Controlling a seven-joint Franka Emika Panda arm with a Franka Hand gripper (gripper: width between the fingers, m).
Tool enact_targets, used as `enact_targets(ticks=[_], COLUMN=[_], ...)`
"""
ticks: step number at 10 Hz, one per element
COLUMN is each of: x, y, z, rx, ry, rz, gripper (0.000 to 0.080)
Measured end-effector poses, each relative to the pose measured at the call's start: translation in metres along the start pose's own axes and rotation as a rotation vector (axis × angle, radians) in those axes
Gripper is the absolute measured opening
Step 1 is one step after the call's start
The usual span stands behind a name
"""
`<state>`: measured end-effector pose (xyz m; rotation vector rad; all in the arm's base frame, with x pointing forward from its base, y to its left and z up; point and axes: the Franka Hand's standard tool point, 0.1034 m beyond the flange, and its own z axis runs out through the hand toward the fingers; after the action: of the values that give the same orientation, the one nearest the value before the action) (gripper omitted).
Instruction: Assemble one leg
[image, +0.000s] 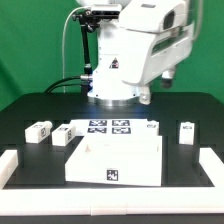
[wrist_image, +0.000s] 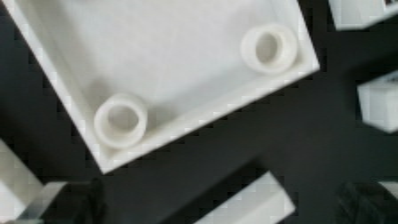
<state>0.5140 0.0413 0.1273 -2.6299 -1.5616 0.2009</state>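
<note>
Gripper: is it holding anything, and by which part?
Nothing seems held: the gripper hangs above the table, fingers wide apart; the panel and legs lie apart from it.

I'm looking into a robotics lab bench, not a home or a shop. The flat black desk (image: 190, 158) is fenced by low white rails (image: 12, 165) at its near corners, and a plain green backdrop (image: 30, 40) closes it off behind. A bulky white robot arm (image: 130, 50) stands at the far edge, with black cables (image: 74, 50) beside it. Black-and-white square tags mark the thin flat white marker board (image: 110, 127), the big white square panel (image: 115, 160) and the small white peg-like blocks (image: 40, 130).
</note>
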Motion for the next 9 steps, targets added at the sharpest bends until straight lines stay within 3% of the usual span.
enact_targets(ticks=[3, 7, 9], x=[-0.035, -0.035, -0.055], y=[0.008, 0.009, 0.004], z=[0.023, 0.024, 0.045], rx=[0.016, 0.013, 0.002], ry=[0.092, 0.091, 0.108], rz=[-0.058, -0.074, -0.155], gripper=[0.065, 0.065, 0.065])
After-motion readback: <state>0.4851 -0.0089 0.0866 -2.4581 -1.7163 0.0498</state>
